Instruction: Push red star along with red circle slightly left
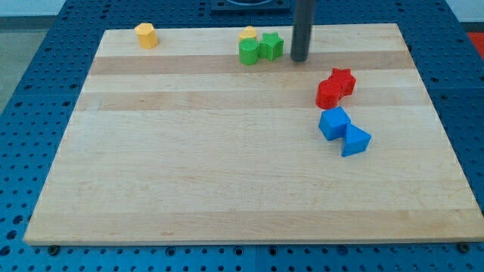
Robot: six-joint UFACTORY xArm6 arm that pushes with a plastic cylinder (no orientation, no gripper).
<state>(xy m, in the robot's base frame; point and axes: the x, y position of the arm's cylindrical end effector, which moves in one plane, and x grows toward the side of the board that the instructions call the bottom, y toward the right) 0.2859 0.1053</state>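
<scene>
Surface first: you've got a pale wooden board [227, 166] with loads of bare room left of the pair. Blue cube [333, 123] and blue wedge-like block [355, 140] sit just below the reds, so a low push could drag them along. Red circle [327, 94] touches the red star [342, 81], right of centre. My tip [299, 59] sits up-left of them, beside the green blocks [261, 49] and a small yellow block [247, 33]. You'd need to swing round to the right side; clip the star off-centre and the pair splits. No end effector here, just a rod, so nothing opens or closes.
</scene>
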